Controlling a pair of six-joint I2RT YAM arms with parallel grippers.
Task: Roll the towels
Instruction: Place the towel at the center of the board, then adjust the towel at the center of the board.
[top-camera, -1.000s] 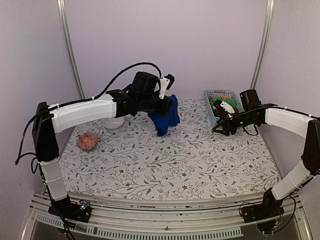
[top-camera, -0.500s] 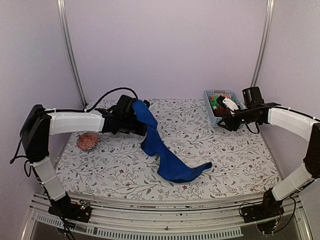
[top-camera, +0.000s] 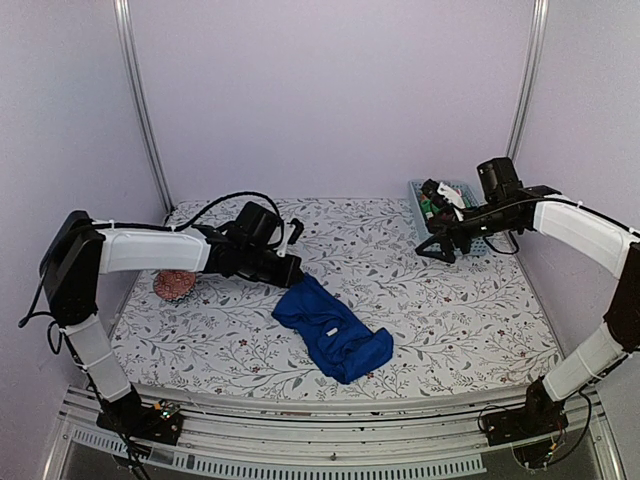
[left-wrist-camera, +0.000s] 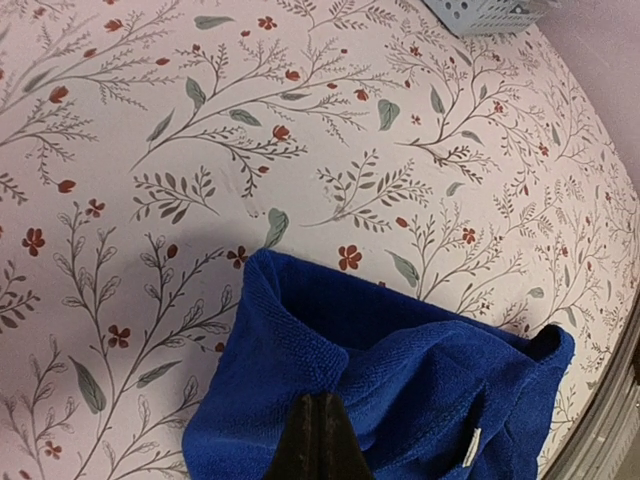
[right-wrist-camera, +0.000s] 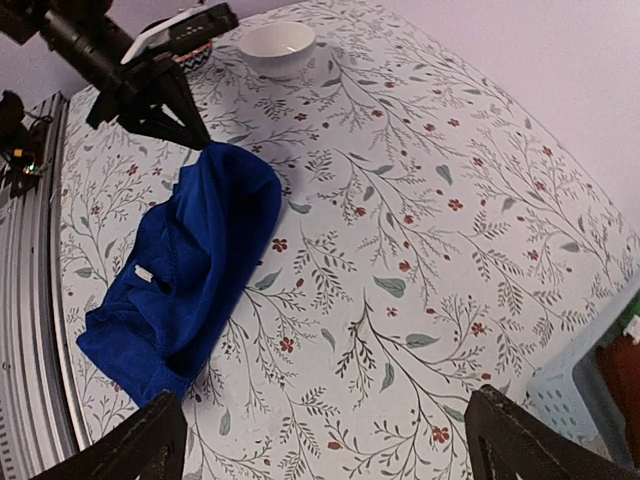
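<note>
The royal blue towel lies crumpled on the floral bench, low and centre in the overhead view. The left hand is closed, its fingertips pinching a fold at the towel's upper left edge. The right hand, at upper right, hangs with its fingers spread wide and empty, in front of the pale blue basket.

Soft even light; faint shadows; sharp focus; wrist-view edges bowed
</note>
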